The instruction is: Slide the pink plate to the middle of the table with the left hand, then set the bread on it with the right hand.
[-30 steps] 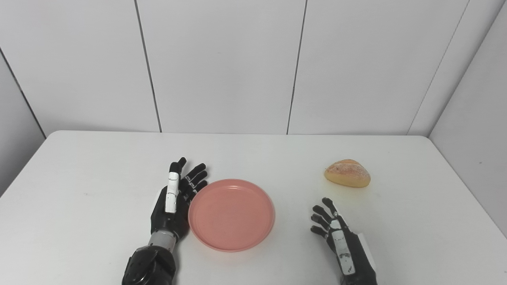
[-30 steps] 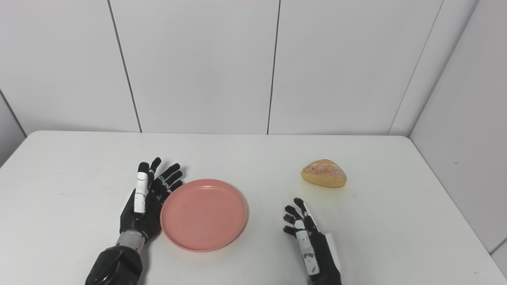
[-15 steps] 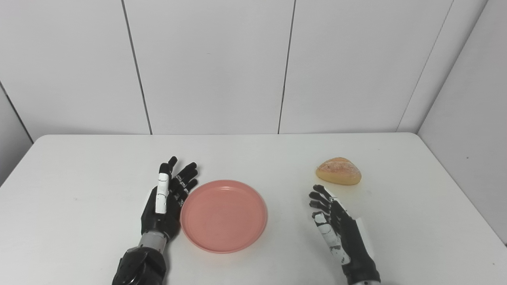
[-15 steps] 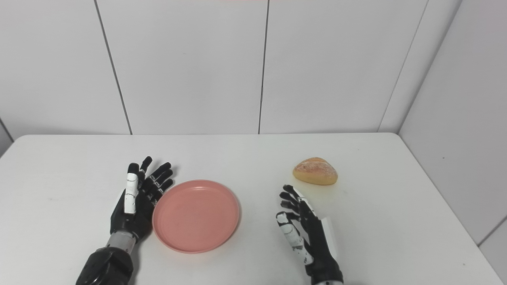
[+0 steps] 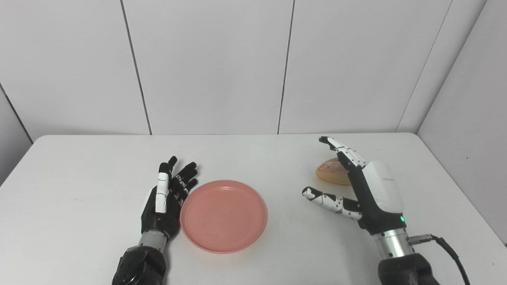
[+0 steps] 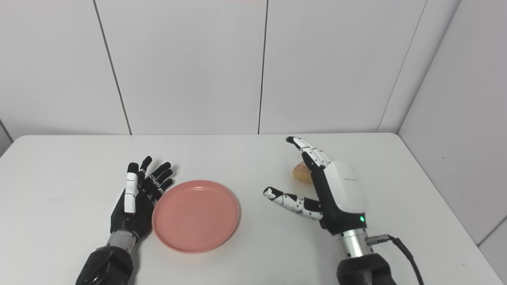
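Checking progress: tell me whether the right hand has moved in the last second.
Yes. The right hand has risen and gone forward to the bread, now partly hiding it.

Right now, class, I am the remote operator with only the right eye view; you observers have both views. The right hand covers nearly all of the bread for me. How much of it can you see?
Observer: In the left eye view the bread shows more: its left end and front edge lie clear of the right hand.
Operator: Has the hand closed on it?
Observer: No. In that view the fingers stretch out above the loaf and the thumb points towards the pink plate, well apart from the bread. Whether a finger touches it, I cannot tell.
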Tool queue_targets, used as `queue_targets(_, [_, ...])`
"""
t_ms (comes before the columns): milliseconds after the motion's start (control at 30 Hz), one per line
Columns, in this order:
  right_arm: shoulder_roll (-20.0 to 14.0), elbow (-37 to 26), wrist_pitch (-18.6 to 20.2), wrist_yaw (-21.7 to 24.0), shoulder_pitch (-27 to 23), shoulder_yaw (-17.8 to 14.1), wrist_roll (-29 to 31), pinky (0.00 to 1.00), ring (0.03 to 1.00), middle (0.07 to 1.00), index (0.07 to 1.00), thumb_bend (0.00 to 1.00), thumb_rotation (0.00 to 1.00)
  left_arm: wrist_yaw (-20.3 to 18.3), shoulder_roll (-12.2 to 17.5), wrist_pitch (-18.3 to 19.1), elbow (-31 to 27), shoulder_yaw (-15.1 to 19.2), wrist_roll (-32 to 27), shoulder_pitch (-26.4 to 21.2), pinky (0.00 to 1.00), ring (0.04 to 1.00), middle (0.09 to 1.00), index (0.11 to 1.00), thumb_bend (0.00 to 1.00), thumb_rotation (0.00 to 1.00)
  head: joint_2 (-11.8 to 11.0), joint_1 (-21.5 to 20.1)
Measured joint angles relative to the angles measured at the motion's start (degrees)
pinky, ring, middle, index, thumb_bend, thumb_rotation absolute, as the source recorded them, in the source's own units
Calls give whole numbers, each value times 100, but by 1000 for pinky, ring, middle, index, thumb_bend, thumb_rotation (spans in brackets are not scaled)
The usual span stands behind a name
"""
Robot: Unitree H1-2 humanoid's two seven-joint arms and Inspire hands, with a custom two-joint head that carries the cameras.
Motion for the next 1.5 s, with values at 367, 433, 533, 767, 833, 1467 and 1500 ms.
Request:
queue_targets(367, [-477, 911, -16, -162, -714, -12, -687, 697, 794, 809, 791, 907, 876, 0, -6, -5, 2, -24, 34, -7, 874, 874, 820, 1000, 816, 824, 0, 35])
queue_targets(433, [-610, 1234, -20, -188, -879, -13, -724, 672, 779, 795, 782, 901, 864, 0, -7, -7, 2, -30, 36, -6, 886, 871, 817, 1000, 813, 820, 0, 35])
queue_targets(533, [-740, 1598, -23, -332, -1085, -3, -743, 680, 780, 794, 785, 908, 872, 0, -11, -22, 1, -30, 36, -5, 893, 876, 811, 1000, 810, 812, 0, 61])
queue_targets(767, [-799, 2207, -22, -380, -1331, 167, -745, 718, 785, 786, 770, 920, 869, 0, -49, -22, -20, -33, 35, 4, 903, 880, 815, 1000, 798, 826, 0, 62])
queue_targets(833, [-846, 2479, -21, -381, -1437, 221, -753, 717, 785, 786, 770, 921, 870, 2, -50, -21, -19, -41, 41, 3, 898, 879, 817, 1000, 800, 827, 0, 79])
queue_targets(1467, [-1107, 4637, -20, -622, -2067, 812, -689, 667, 740, 765, 744, 920, 829, 37, -51, -11, -71, -52, 43, 23, 891, 875, 817, 1000, 801, 824, 17, 158])
queue_targets(1500, [-1107, 4729, -20, -629, -2098, 842, -669, 669, 741, 767, 746, 918, 829, 38, -50, -11, -71, -51, 42, 24, 896, 878, 816, 1000, 800, 827, 18, 158])
